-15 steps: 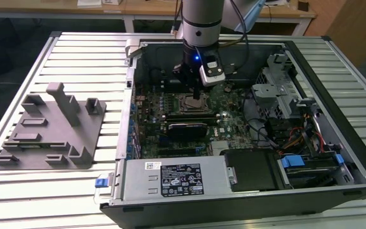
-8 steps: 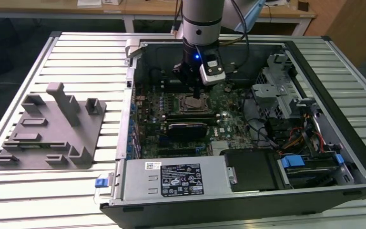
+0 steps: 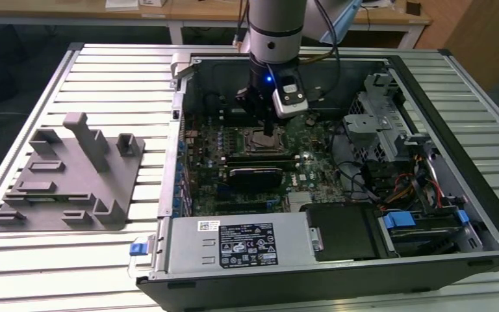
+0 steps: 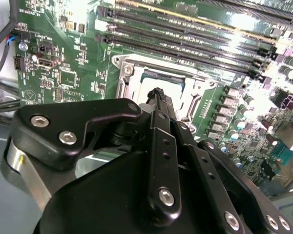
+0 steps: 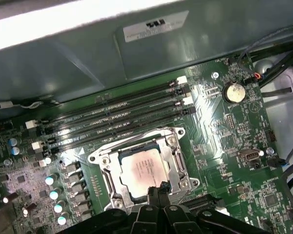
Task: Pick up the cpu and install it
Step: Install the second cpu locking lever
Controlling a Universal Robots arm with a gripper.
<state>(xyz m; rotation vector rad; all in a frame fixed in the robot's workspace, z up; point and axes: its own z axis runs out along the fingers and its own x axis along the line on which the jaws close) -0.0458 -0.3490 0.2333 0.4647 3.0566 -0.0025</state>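
Directly beneath the gripper (image 5: 158, 187) (fingertips together), the cpu (image 5: 141, 170), socketed.

One cpu (image 5: 142, 169), seated in one socket frame (image 5: 103, 161), just beyond the fingertips (image 5: 158, 191) of one gripper (image 5: 158, 192). Four RAM slots (image 5: 117, 114) further past the fingers, beyond the socket. One coin cell (image 5: 234, 91) off to the side. One open PC case (image 3: 336, 276), one PSU (image 3: 236, 244). One grey fixture (image 3: 67, 175) w/ several upright posts, well apart from the fingers.
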